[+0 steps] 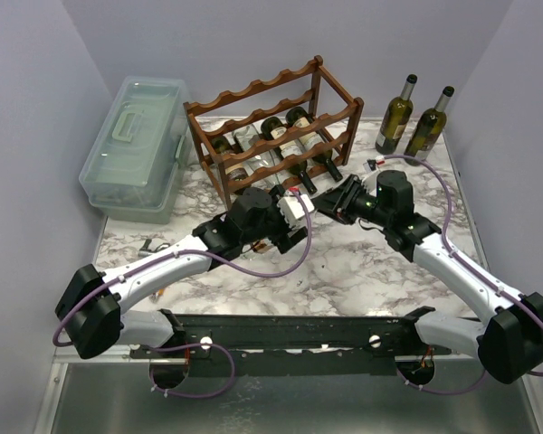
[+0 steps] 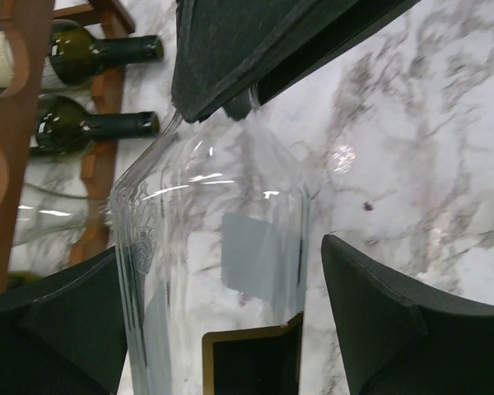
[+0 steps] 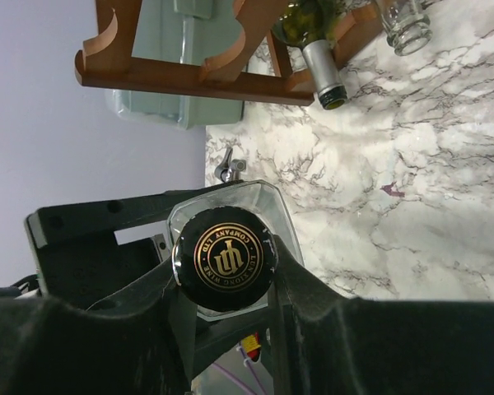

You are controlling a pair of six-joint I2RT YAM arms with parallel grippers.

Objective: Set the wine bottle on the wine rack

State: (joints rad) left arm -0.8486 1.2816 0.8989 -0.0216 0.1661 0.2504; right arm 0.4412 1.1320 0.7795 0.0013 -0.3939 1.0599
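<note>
Wine bottle (image 2: pixel 214 230) lies crosswise, cap pointing right

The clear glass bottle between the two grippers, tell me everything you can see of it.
The clear bottle is colourless faceted glass with a gold-edged black label and a black cap lettered in gold. It lies sideways before the wine rack. The right gripper clamps its neck; the left gripper, open, straddles its body.

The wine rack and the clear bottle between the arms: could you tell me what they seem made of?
The wine rack looks like wood, stained reddish-brown, with scalloped rails. The clear bottle seems glass: transparent, glinting, marbled tabletop visible through it. Its black cap, printed in gold, could be plastic or metal.
</note>
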